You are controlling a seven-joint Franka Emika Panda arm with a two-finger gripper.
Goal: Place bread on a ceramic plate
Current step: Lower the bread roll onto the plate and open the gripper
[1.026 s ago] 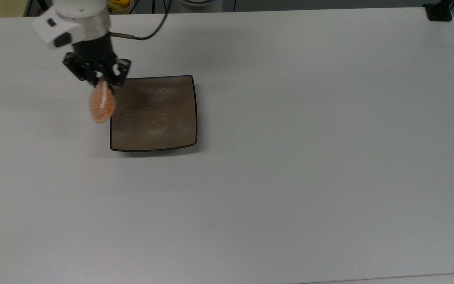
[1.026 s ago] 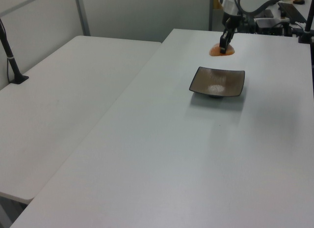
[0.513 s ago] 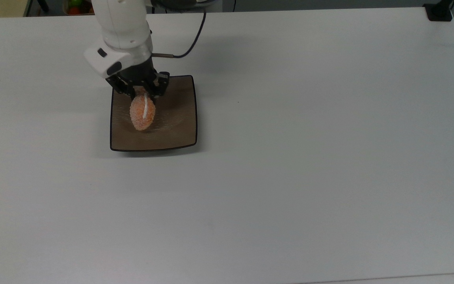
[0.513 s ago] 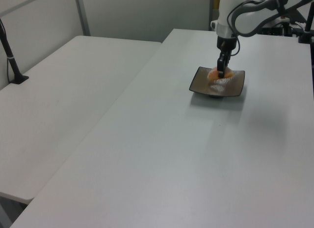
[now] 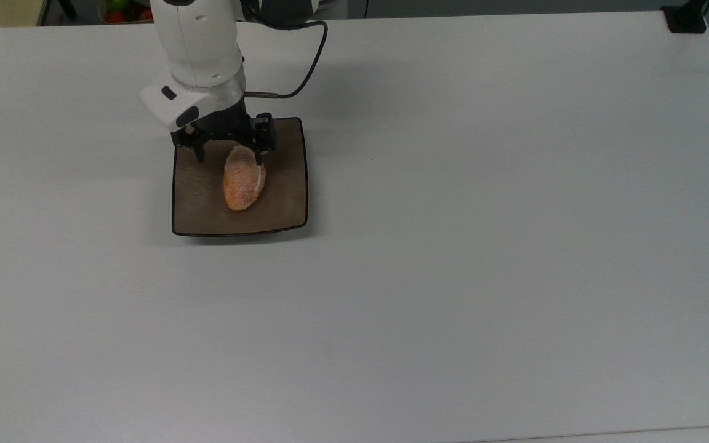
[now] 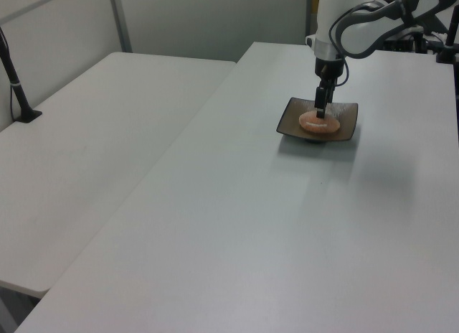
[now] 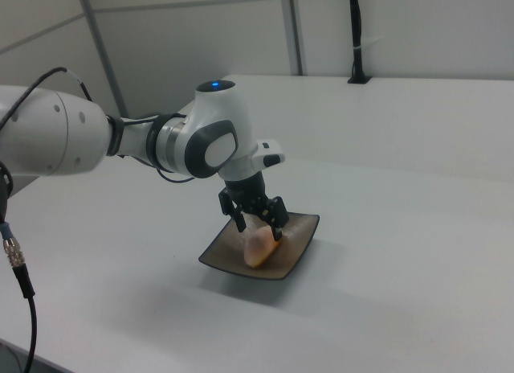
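The bread [image 5: 244, 178], an oval orange-tan roll with a white stripe, lies flat on the square brown ceramic plate [image 5: 284, 209] near its middle. My gripper [image 5: 229, 151] hovers over the bread's far end, open, its two black fingers spread on either side and touching nothing. The left view has the bread [image 6: 319, 121] resting in the ceramic plate [image 6: 347, 125] under my gripper [image 6: 320, 112]. In the right view my gripper [image 7: 258, 226] stands just above the bread [image 7: 259, 247] on the ceramic plate [image 7: 303, 227].
The plate sits on a wide white table [image 5: 453, 246]. A black clamp [image 5: 687, 18] grips the far right corner in the top view. A second white table [image 6: 86, 146] with a black post [image 6: 16, 78] stands to the left view's left.
My gripper carried the bread from beside the plate's left edge to over the plate, then opened. The bread now lies on the plate, tipped slightly to the top view's right.
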